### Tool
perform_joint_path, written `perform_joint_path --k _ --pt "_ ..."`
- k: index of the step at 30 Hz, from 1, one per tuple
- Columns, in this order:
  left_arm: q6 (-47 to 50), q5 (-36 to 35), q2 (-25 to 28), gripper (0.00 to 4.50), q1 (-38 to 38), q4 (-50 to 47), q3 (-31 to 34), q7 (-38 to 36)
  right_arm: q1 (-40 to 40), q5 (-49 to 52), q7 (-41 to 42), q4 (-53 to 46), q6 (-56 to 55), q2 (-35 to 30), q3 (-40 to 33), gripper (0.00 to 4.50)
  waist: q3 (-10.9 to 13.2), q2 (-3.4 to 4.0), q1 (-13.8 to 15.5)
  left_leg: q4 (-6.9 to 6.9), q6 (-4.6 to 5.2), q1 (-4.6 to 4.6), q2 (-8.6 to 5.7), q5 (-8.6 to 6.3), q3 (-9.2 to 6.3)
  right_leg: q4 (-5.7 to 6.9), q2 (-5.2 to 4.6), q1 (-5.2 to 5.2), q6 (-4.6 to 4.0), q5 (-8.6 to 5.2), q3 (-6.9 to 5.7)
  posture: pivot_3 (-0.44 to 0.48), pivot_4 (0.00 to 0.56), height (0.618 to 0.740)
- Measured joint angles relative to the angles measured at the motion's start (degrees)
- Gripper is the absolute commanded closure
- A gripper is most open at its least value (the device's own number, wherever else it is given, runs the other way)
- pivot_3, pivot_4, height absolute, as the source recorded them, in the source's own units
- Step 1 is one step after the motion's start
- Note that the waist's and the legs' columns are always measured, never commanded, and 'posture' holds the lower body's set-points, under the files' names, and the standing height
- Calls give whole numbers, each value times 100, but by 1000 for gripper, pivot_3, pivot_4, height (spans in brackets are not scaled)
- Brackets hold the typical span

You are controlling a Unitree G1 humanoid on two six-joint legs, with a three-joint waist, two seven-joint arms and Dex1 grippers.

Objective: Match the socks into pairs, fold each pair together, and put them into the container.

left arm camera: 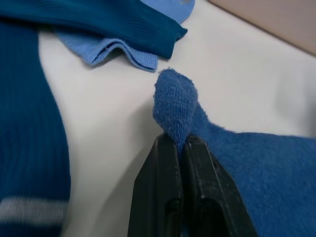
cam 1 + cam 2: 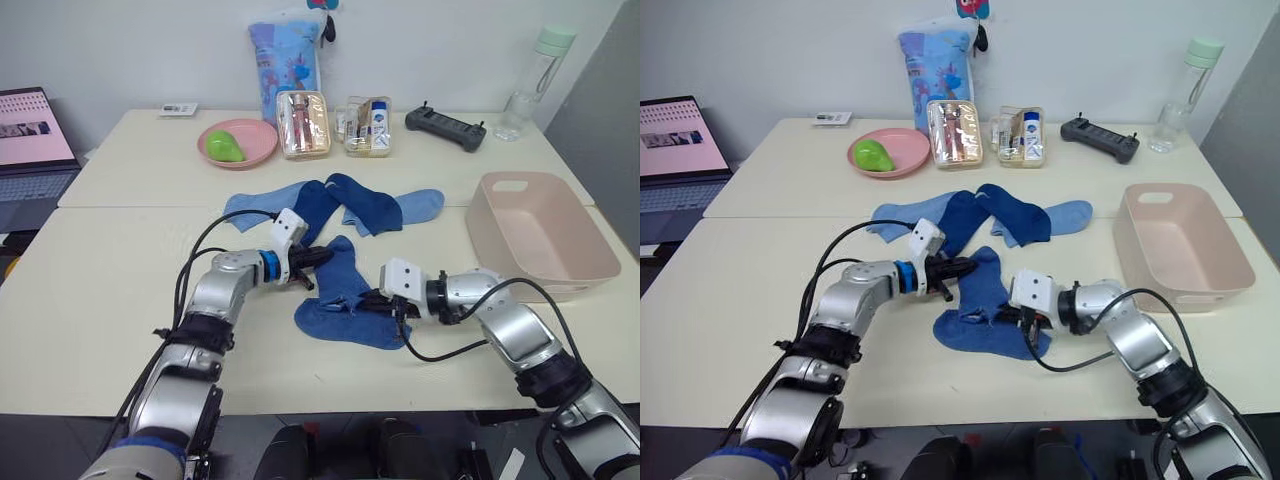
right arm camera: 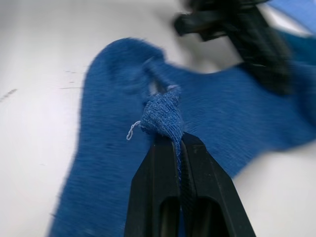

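Two blue socks lie one across the other on the table in front of me. My left gripper [image 2: 322,258] is shut on the far tip of one, and the pinched bump of knit [image 1: 174,106] pokes up past the gripper [image 1: 180,140]. My right gripper [image 2: 362,300] is shut on a fold near where the socks cross, bunching the fabric [image 3: 162,116]. Behind them lies a loose heap of socks: a light blue one [image 2: 255,207], two dark blue ones [image 2: 318,208] [image 2: 365,205], and another light blue one [image 2: 420,205]. The pale pink container [image 2: 490,245] stands to the right, with nothing in it.
At the back of the table stand a pink plate [image 2: 262,150] with a green fruit, two clear pouches [image 2: 302,124] [image 2: 368,127], a blue bag [image 2: 285,60], a black controller [image 2: 445,128] and a bottle [image 2: 535,80]. A laptop [image 2: 35,150] sits at the far left.
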Motion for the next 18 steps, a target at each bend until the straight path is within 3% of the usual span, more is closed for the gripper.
perform_joint_path --k 4,9,11,14,18 --pt "787 -326 141 4479 669 -1374 239 291 -274 -159 242 480 -719 -290 -35 4500 0 0 -5 0 0 1 0 0 1 -2 -1 3 0 0 1 0 150 740" --pt "1573 -852 -293 4479 1449 -2759 503 1070 -494 -132 647 1612 -1585 -235 -91 4500 0 -1 -7 0 0 7 1 0 0 -1 -4 12 0 0 -2 0 150 740" --pt "1533 -805 -454 4500 1614 -2850 508 1424 -485 -100 773 1862 -1861 -143 -87 3990 0 0 -6 0 0 12 1 0 4 0 -4 14 0 0 0 0 150 740" --pt "1323 -618 -659 3810 1975 -2845 511 1928 -486 -113 867 2065 -2160 -177 -95 3207 0 0 1 0 0 11 1 0 4 -2 -4 14 0 0 1 0 150 740" --pt "1338 -672 -569 2473 2324 -3128 783 2249 -483 -130 923 2077 -2276 -598 -300 1679 0 0 12 -1 0 11 2 -1 4 -2 -4 13 -1 1 2 0 150 740"
